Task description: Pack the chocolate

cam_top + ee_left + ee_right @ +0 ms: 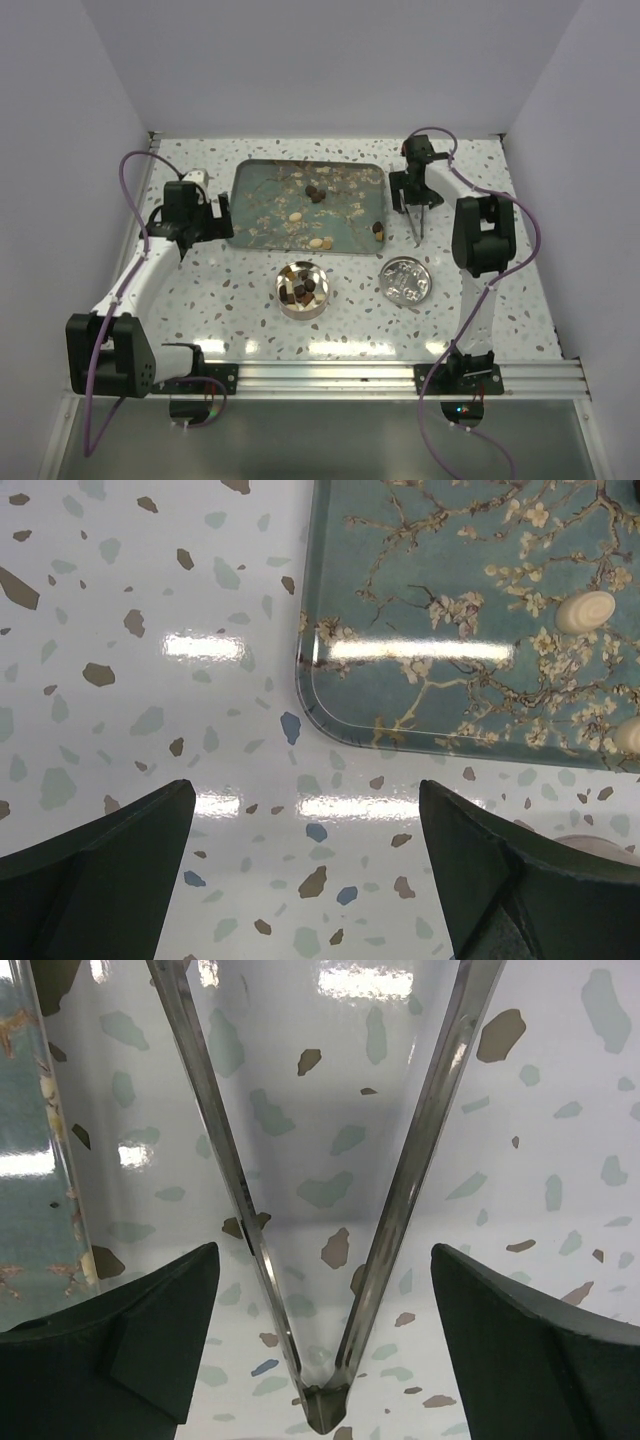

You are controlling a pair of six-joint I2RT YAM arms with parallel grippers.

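Several chocolates [316, 193] lie on the tray [260, 185], more in the tin [303, 314]. Left fingers [120, 860] spread over the bench [150, 630]; right fingers [150, 1340] spread too (not pinching the tongs [215, 1150]), so tongs lie loose on it.

The table [250, 330] has a glossy white top with brown, grey-green and blue flecks, and bright stripes of light are mirrored in it. Plain pale walls [330, 60] stand at its back and at both sides. An aluminium rail [340, 378] runs along the near edge, with a grey surface [320, 445] below it.
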